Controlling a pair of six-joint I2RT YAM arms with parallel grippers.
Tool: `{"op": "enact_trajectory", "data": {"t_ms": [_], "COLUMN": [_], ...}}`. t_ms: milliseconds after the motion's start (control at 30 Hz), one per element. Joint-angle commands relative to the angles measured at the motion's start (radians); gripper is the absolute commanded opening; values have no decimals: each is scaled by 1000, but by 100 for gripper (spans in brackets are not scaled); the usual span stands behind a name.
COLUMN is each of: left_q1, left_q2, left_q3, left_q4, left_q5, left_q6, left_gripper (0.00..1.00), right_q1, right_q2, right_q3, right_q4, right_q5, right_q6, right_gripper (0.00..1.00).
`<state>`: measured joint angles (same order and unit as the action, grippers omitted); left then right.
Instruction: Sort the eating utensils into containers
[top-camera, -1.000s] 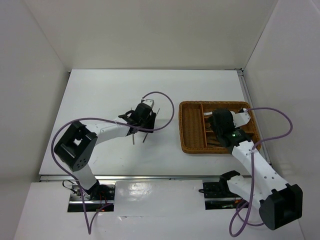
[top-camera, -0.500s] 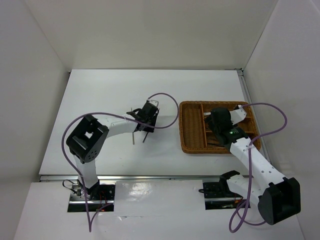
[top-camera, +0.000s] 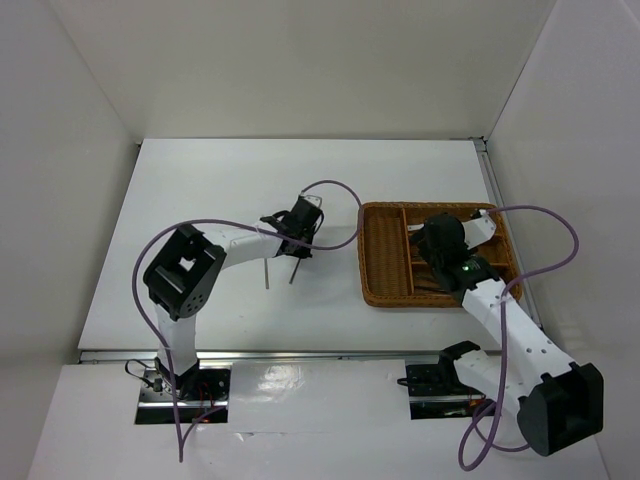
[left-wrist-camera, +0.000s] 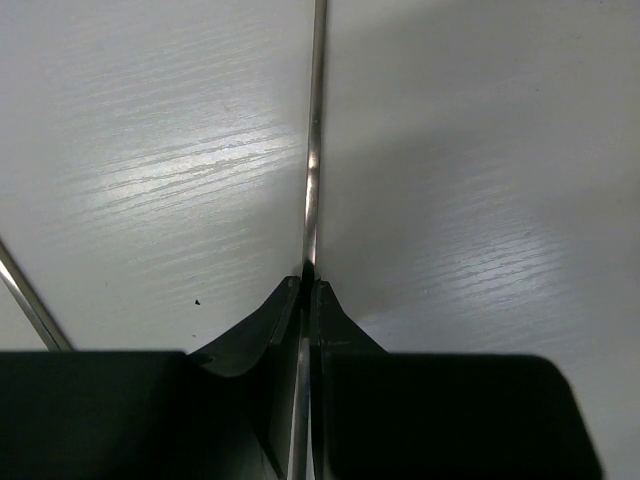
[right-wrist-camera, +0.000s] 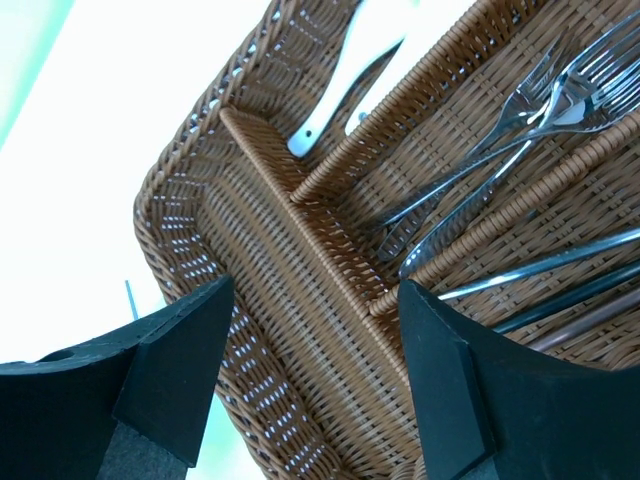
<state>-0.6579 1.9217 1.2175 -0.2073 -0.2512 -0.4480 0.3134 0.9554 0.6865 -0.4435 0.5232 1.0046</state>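
Note:
My left gripper (left-wrist-camera: 305, 285) is shut on a thin metal chopstick (left-wrist-camera: 313, 150) that runs straight ahead over the white table. A second metal chopstick (left-wrist-camera: 25, 298) lies at the lower left. In the top view the left gripper (top-camera: 297, 228) is mid-table with two chopsticks (top-camera: 295, 269) just near of it. My right gripper (right-wrist-camera: 315, 320) is open and empty above the brown wicker tray (right-wrist-camera: 190, 160), over its shorter sections. The shorter sections hold a white spoon (right-wrist-camera: 335, 80), silver forks (right-wrist-camera: 490, 155), and metal and dark chopsticks (right-wrist-camera: 560, 265).
The wicker tray (top-camera: 372, 262) sits right of centre in the top view, with the right gripper (top-camera: 440, 236) over it. White walls enclose the table on three sides. Purple cables loop over both arms.
The left gripper has shifted slightly right and away, and its arm has swung round. The right gripper has stayed over the tray, nearly still.

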Motion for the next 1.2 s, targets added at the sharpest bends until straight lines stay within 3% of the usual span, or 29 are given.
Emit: {"op": "enact_trajectory", "data": {"t_ms": [0, 267, 533, 833, 1167], "left_q1": [-3, -3, -118, -210, -242], "left_q2": [30, -208, -346, -273, -125], "left_q3": [-1, -44, -79, -125, -27], "left_q4": [-37, 58, 219, 480, 563], "left_q5": [36, 197, 230, 193, 104], "left_q6": [-14, -87, -260, -562, -681], "left_gripper": [12, 11, 11, 11, 11], "right_q1": [-7, -7, -7, -7, -7], "right_q2": [-38, -76, -87, -142, -213], "right_q3": [25, -30, -39, -58, -68], "right_q4": [25, 15, -52, -92, -110], "right_q5": [50, 70, 118, 147, 156], "right_q6": [-6, 12, 89, 114, 114], "right_gripper": [75, 81, 83, 86, 86]}}
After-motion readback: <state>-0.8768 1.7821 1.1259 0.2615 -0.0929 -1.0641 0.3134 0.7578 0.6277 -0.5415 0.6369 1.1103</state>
